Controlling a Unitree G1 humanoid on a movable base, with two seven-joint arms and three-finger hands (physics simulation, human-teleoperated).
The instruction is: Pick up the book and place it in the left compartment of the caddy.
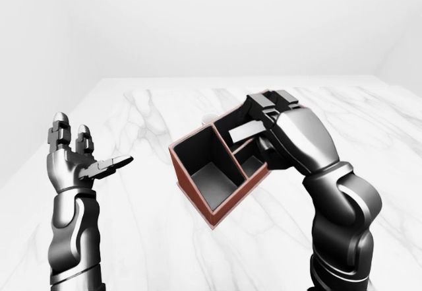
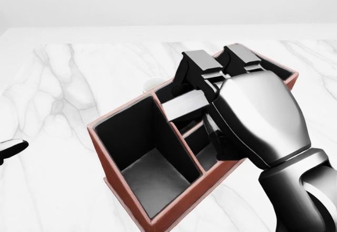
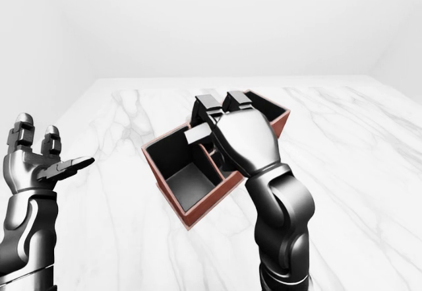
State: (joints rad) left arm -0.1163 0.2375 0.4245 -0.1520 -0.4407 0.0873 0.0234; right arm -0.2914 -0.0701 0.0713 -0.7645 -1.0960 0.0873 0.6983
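Note:
The red-brown caddy (image 2: pixel 118 111) with black insides lies slantwise on the marble table, its large left compartment (image 2: pixel 150 177) at the lower left of the head view. My right hand (image 2: pixel 202 84) is shut on the book (image 2: pixel 185 106), a thin pale-grey slab held roughly level. The book hovers over the divided middle section, just right of the wall that bounds the left compartment. The hand hides most of the middle and right compartments. My left hand (image 1: pixel 86 158) stands raised and open at the far left, well away from the caddy.
A small white round object (image 2: pixel 152 83) peeks out above the caddy's upper rim. The white marble tabletop (image 2: pixel 63 84) spreads on all sides, its far edge near the top of the views.

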